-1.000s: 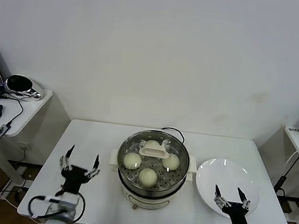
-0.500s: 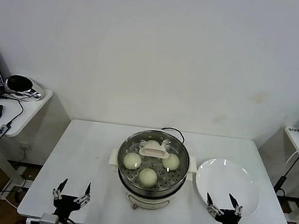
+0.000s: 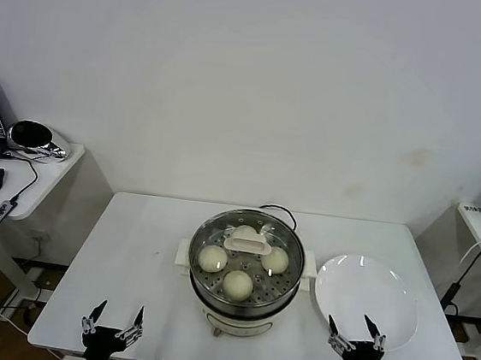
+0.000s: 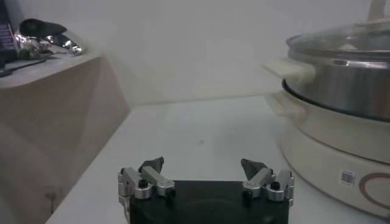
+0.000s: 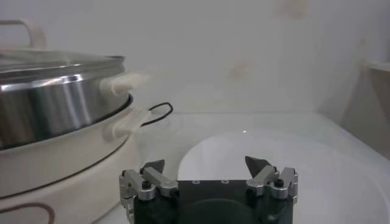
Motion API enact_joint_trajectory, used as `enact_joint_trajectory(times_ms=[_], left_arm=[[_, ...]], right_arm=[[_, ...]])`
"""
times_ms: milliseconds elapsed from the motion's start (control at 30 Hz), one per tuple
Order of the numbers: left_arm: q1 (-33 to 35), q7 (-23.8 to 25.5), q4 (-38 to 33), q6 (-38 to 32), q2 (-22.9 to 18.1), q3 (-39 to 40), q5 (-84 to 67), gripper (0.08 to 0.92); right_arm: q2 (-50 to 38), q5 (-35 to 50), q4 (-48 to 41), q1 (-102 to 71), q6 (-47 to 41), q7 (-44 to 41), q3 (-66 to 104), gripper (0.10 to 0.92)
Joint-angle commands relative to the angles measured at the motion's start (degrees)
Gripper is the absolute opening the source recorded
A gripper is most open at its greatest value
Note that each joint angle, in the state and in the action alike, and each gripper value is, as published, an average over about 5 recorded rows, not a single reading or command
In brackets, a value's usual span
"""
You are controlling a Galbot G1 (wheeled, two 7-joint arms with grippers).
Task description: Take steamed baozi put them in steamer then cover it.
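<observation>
Cover (image 3: 248,246) on steamer (image 3: 245,277), four baozi (image 3: 238,284) inside. Left gripper (image 3: 113,322) at 7 o'clock, fingers spread, empty; right gripper (image 3: 354,336) at 5, likewise, over plate (image 3: 368,298) edge.

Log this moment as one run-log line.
buns: in steamer | lid: on | plate: bare | left gripper: open, near table edge | right gripper: open, by plate

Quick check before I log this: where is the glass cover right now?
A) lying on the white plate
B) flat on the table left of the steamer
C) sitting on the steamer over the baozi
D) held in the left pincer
C: the cover sits on the steamer, baozi visible beneath the glass; both pincers are empty.
</observation>
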Motion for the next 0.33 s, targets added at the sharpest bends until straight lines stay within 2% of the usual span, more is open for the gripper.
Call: enact_joint_trajectory(times_ms=[33,333], left_arm=[[1.2,0.8,-0.2,0.2,-0.2,-0.6,-0.7,0.823],[1.7,1.2,-1.0,0.2,-0.4,-0.7,-0.5,0.823]], right_arm=[[0.2,-2.3,0.6,-0.2,-0.7,-0.7,0.4,0.823],[0.3,-3.2,0.4,0.2,-0.9,-1.2,0.0,0.823]])
